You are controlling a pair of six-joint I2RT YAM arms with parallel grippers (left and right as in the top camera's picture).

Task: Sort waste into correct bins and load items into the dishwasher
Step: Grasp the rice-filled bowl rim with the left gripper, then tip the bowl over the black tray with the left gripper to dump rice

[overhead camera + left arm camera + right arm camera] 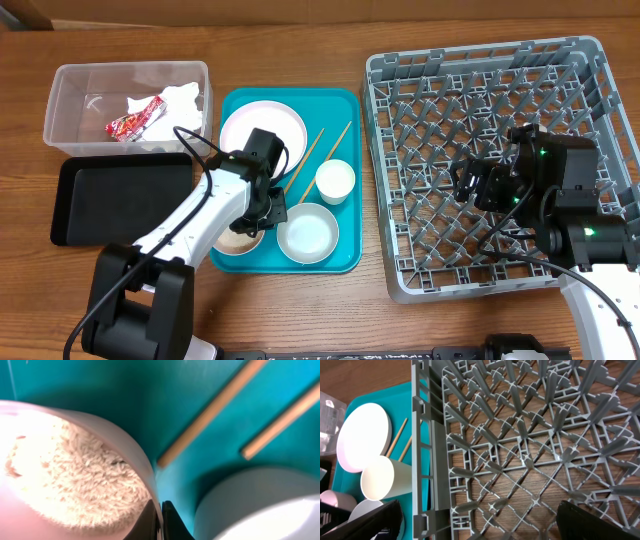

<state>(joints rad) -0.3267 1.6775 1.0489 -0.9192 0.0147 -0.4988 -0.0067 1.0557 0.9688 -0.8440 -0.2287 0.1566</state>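
A pink-sided bowl [238, 240] holding white rice [75, 475] sits at the front left of the teal tray [345, 250]. My left gripper [265, 210] is shut on the bowl's rim [159, 520], one finger inside and one outside. Beside it on the tray are an empty white bowl [307, 232], a small cup [335, 180], a white plate [262, 130] and two chopsticks [330, 150]. My right gripper [468, 183] hangs wide open and empty over the grey dish rack [385, 150]. The red wrapper [135, 120] and the tissue [180, 100] lie in the clear tub [60, 100].
The black tray [120, 195] lies in front of the clear tub, left of the teal tray. The right wrist view shows the rack's pegs [520, 460], with the plate [362, 435] and cup [377, 485] beyond its left wall.
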